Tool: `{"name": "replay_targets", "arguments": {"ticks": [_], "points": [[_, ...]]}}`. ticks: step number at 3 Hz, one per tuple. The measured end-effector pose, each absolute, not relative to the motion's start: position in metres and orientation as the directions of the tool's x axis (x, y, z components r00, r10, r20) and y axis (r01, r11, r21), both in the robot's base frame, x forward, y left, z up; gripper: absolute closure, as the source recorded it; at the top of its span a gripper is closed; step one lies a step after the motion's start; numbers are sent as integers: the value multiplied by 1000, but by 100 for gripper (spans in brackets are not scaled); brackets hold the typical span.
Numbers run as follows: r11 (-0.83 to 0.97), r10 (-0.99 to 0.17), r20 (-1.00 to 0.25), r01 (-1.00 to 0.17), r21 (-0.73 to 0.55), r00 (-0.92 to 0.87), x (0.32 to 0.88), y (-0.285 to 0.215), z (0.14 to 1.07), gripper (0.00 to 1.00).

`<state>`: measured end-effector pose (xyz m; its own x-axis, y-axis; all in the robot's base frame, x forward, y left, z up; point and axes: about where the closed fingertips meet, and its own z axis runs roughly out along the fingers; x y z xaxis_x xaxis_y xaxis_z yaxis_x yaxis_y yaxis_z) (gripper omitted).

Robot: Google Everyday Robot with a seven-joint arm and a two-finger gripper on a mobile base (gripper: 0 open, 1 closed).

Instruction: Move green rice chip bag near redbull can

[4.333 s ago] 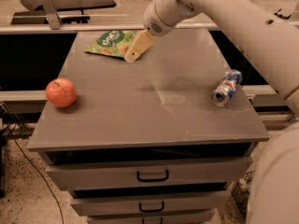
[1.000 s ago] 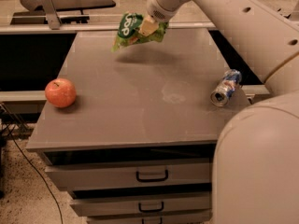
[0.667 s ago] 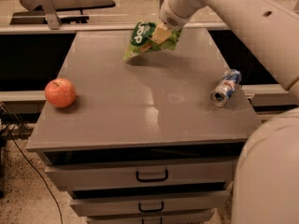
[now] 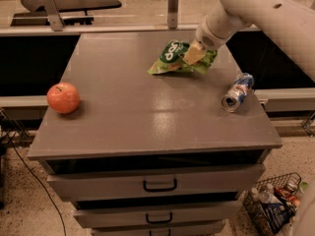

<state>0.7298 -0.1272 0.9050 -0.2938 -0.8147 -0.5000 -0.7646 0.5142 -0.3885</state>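
Observation:
The green rice chip bag [image 4: 173,58] hangs tilted just above the back right part of the grey cabinet top [image 4: 128,107], held in my gripper [image 4: 193,54]. The gripper comes in from the upper right on a white arm and is shut on the bag's right side. The redbull can [image 4: 237,92] lies on its side near the right edge of the top, open rim toward the front. The bag is a short way to the left and behind the can, not touching it.
A red apple [image 4: 63,97] sits near the left edge of the top. Drawers with black handles [image 4: 159,185] are below the front edge. A wire basket [image 4: 275,205] with items stands on the floor at lower right. A rail [image 4: 98,29] runs behind the cabinet.
The gripper took hold of the bag at the back of the top, lifted it, and has carried it rightward and forward, lower and closer to the can. Apple and can have not moved.

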Motion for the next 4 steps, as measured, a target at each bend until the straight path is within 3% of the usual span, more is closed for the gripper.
{"name": "replay_targets", "arguments": {"ticks": [1,2,4], "points": [[570,-786,-497,-743,-352,-368,711,-159,894,100],[603,-764,-490,-736,-309,-420,696,-174,881,84],[616,-753,-487,-735,-284,-443,690,-177,874,37]]}}
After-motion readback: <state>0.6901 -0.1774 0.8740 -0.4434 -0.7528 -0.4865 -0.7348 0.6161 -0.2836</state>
